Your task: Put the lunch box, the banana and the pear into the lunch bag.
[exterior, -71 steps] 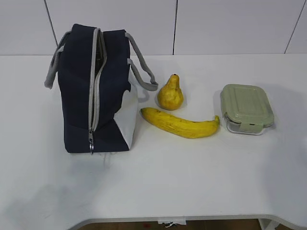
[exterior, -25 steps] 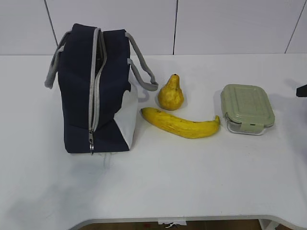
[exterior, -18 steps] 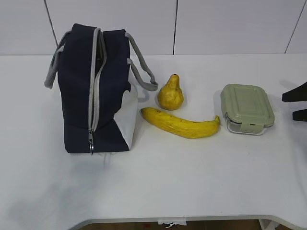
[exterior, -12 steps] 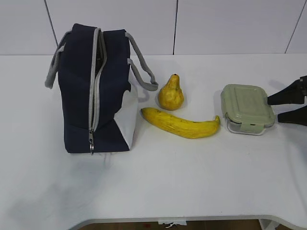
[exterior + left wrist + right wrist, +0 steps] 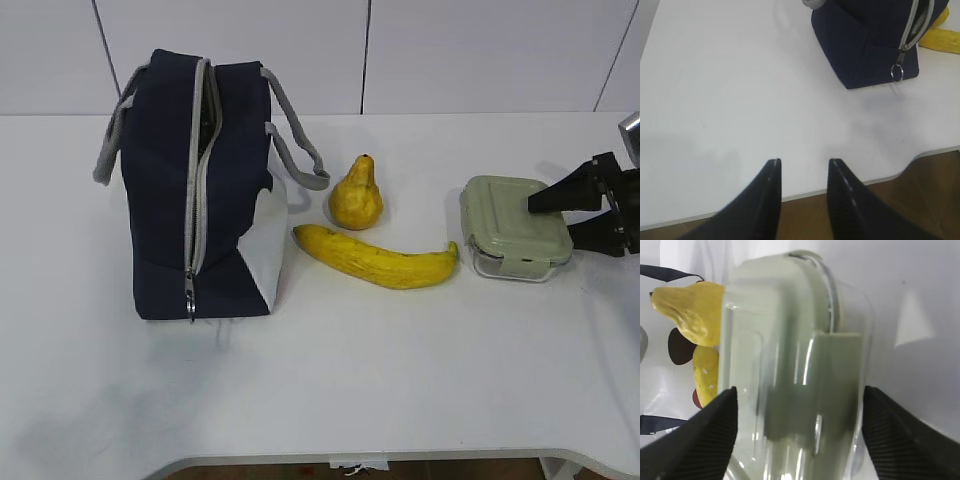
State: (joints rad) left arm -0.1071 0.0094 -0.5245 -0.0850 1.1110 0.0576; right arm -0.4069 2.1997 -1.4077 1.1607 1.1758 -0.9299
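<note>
**Right hand straddling the lunch box**

My right hand (image 5: 562, 213) is spread wide, fingers flanking the lunch box (image 5: 514, 240) at the tabletop's (image 5: 400, 380) right end. The banana (image 5: 376, 258) is lying between box and bag (image 5: 200, 190), the pear (image 5: 356, 196) just behind it. My left hand (image 5: 802, 167) is hanging apart, well short of the bag.

**Task items: position and condition**

Lunch bag (image 5: 200, 190): navy, white corner panel, upright at left, zipper partly open. Pear (image 5: 356, 196): upright, right of the bag. Banana (image 5: 376, 258): lying flat just in front of the pear. Lunch box (image 5: 512, 226): sage-green lid closed, rightmost.
</note>
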